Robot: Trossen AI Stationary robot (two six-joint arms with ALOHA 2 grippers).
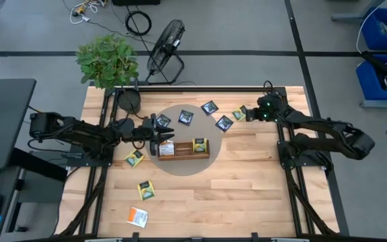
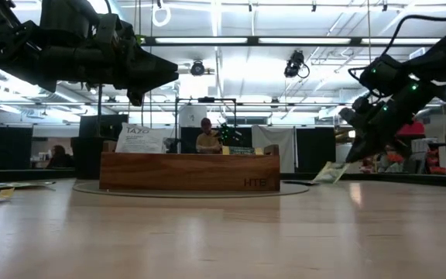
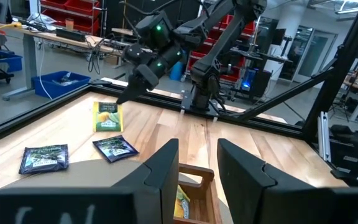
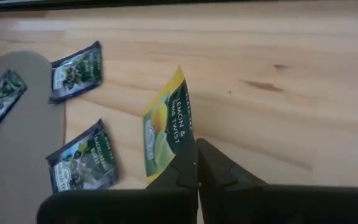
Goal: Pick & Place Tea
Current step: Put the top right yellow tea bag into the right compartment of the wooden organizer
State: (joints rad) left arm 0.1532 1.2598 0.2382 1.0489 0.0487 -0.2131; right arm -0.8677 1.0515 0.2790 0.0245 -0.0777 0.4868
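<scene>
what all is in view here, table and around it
navy sachets: four, on the table's far middle
yellow-green sachets: four; two loose, one in the tray, one held
orange sachet: one, near front edge
tray: one, brown, on grey mat
plant: one, green, far left corner
fan: one, black, on the floor
blue bins: two, right
left gripper: over tray, jaws apart
right gripper: jaws shut on sachet

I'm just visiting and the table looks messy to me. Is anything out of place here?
Yes. Tea sachets lie scattered loose over the table instead of in the wooden tray: navy ones behind it, yellow-green ones in front. The right hand pinches a yellow sachet by its corner, tilted up.
</scene>
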